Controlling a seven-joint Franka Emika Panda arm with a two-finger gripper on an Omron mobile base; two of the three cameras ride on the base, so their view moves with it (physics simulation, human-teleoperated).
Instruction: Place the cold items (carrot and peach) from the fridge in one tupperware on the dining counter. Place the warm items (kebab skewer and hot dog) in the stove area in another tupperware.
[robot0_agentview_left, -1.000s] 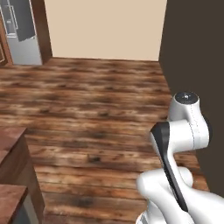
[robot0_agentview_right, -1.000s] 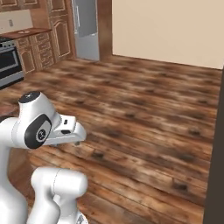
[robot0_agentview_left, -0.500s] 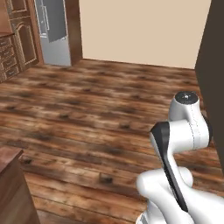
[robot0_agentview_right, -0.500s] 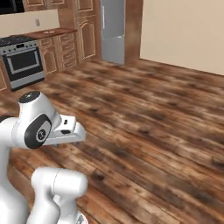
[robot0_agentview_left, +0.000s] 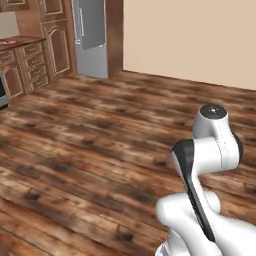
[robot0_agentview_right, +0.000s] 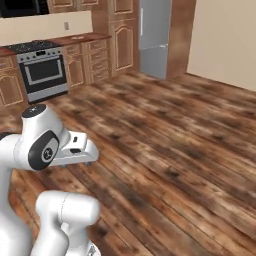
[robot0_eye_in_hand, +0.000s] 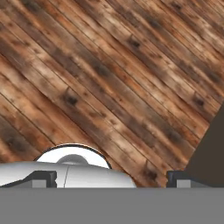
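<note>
Right base view shows the fridge (robot0_agentview_right: 152, 37) far ahead; my gripper (robot0_eye_in_hand: 111, 177) is wide and empty, so I should drive there.

White Franka arm with dark joints (robot0_agentview_left: 207, 150) stands folded upright above its base. Two-finger gripper (robot0_eye_in_hand: 111, 178) points down, jaws spread wide, holding nothing.

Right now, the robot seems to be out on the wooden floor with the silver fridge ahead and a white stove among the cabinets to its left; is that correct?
Not quite: the stove is stainless steel with a dark cooktop, not white, as the right base view shows. The rest holds: the robot is on the wooden floor, the silver fridge stands ahead, and the stove sits among the cabinets to its left.
</note>
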